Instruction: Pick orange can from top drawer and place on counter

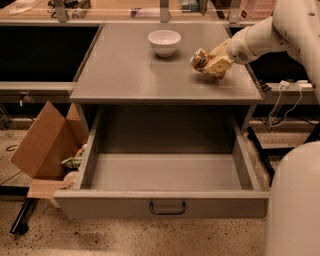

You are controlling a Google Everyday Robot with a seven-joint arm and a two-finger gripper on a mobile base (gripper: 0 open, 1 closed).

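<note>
The orange can (199,60) is tilted on its side in my gripper (209,63), just above the right part of the grey counter (135,75). The gripper's tan fingers are opening around the can. My white arm reaches in from the upper right. The top drawer (165,172) is pulled fully open below the counter, and its grey inside holds nothing that I can see. Its front panel has a small dark bar handle (167,207).
A white bowl (164,42) stands on the counter's back middle, left of the can. A brown cardboard box (47,145) sits on the floor left of the drawer. A tan bench top (120,11) runs behind. My white base (295,200) fills the lower right.
</note>
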